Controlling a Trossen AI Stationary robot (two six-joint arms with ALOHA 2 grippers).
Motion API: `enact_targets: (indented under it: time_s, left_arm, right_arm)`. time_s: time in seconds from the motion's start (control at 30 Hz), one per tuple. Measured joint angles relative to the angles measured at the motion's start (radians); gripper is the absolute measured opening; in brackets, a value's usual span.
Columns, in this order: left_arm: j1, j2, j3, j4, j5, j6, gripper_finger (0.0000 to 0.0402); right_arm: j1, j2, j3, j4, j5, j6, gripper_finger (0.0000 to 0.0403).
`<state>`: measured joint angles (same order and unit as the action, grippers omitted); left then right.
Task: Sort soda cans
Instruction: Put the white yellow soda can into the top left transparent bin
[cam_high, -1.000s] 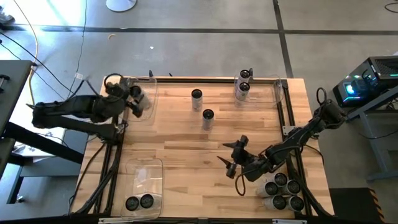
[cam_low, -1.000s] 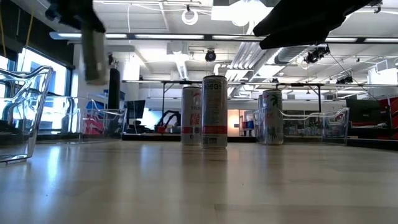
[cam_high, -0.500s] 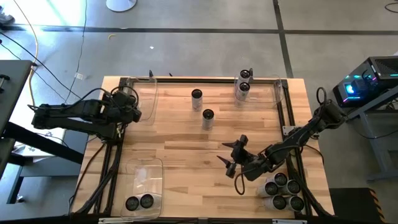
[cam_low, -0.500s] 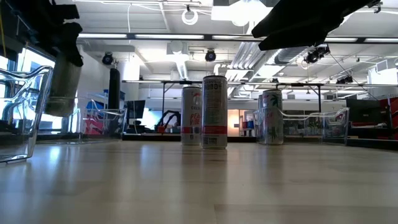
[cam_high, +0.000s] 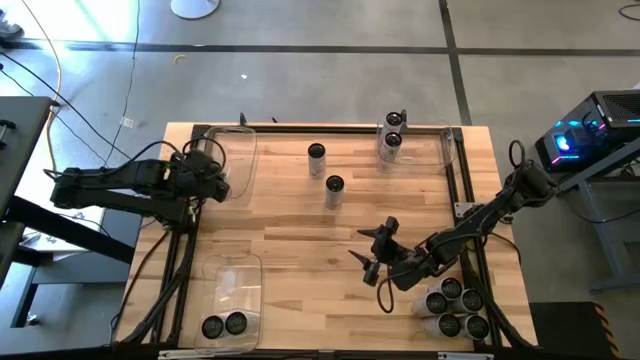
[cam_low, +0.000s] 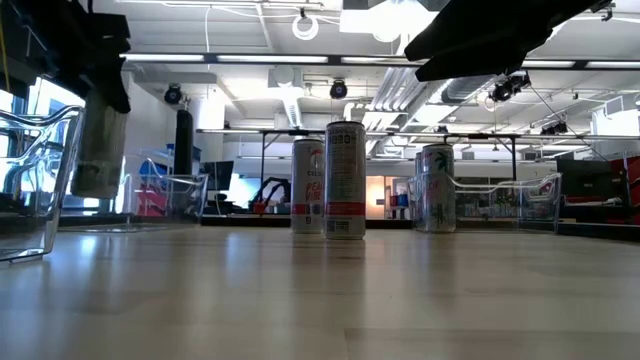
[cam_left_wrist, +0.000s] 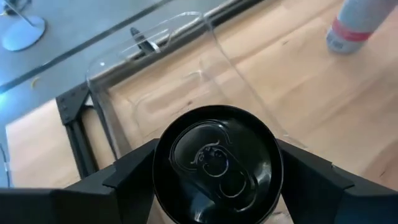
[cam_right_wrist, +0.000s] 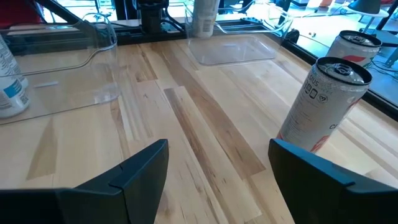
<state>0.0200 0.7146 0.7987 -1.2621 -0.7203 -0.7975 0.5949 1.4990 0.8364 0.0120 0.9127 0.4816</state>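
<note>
A soda can with a black top (cam_left_wrist: 214, 158) hangs over the clear far-left bin (cam_high: 235, 150), and my left gripper (cam_high: 208, 180) is shut on it. In the low view this can (cam_low: 100, 150) shows grey-walled and nearly upright above the table. Two more cans (cam_high: 317, 155) (cam_high: 334, 188) stand upright on their bases mid-table. My right gripper (cam_high: 372, 255) waits open above the near right of the table, nothing between its fingers (cam_right_wrist: 140, 168). My left gripper pinches the can's upper wall just below the rim (cam_left_wrist: 159, 177) between its two fingers, one on each side. The fingers slant down from the table's left. The can hangs below them, nearly upright, top up, clear of the bin's floor.
A clear bin at the far right (cam_high: 425, 145) holds two cans (cam_high: 391, 140). A near-left bin (cam_high: 232, 285) holds two dark cans (cam_high: 224, 325). Several cans (cam_high: 455, 305) stand at the near right corner, close to my right arm. Bare wood lies mid-table.
My left gripper has come down and a little toward the table's left edge, tipping its fingers downward. The can it holds has sunk with it, still nearly upright over the far-left bin.
</note>
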Motion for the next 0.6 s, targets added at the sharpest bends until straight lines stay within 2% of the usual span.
enact_targets:
  time_s: [0.37, 0.6]
  left_arm:
    - [0.049, 0.063, -0.066, -0.003, 0.029, -0.005, 0.0272]
    - [0.05, 0.066, -0.066, 0.003, 0.095, -0.005, 0.0273]
  right_arm:
    - [0.0, 0.0, 0.0, 0.0, 0.0, -0.002, 0.0271]
    - [0.0, 0.0, 0.0, -0.002, 0.0, 0.0, 0.0271]
